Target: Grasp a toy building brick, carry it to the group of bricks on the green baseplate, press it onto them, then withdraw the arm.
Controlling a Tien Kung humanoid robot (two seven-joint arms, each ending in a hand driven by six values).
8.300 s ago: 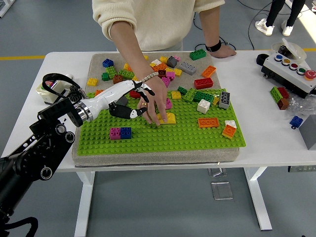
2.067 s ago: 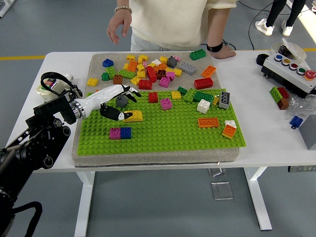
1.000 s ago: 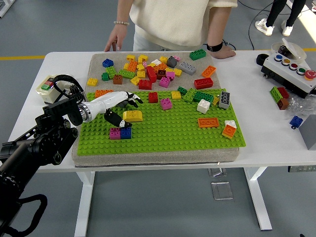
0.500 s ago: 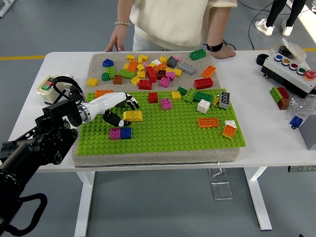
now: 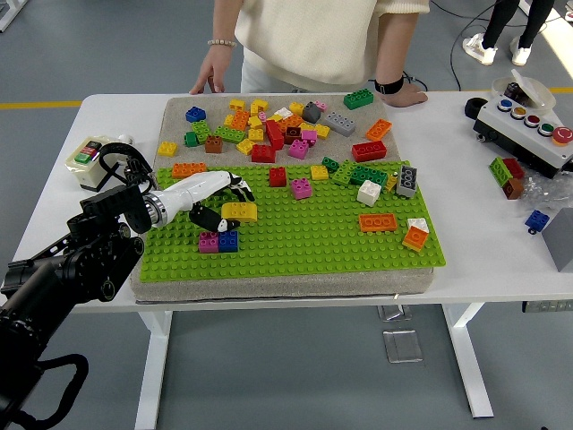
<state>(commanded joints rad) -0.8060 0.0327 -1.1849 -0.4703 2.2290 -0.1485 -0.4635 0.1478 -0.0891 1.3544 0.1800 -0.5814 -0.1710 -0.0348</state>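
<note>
My left hand [image 5: 221, 204] reaches in from the left over the green baseplate [image 5: 322, 242]. Its fingers and thumb are open around a yellow brick [image 5: 240, 211], which sits on the plate. Just in front of the brick, a magenta and blue pair of bricks [image 5: 218, 241] is stuck on the plate. My right arm is out of view.
Many loose bricks [image 5: 269, 134] lie on the mat behind the plate. Orange bricks [image 5: 378, 222] and other bricks sit on the plate's right half. A button box [image 5: 528, 125] stands at the right. A person stands at the far side, with one hand [image 5: 211, 79] and the other hand [image 5: 403, 91] resting at the table's edge.
My left forearm has sunk slightly toward the near left. The hand has moved lower, and the yellow brick has shifted left into it. One of the person's hands has moved from the plate to the table's edge.
</note>
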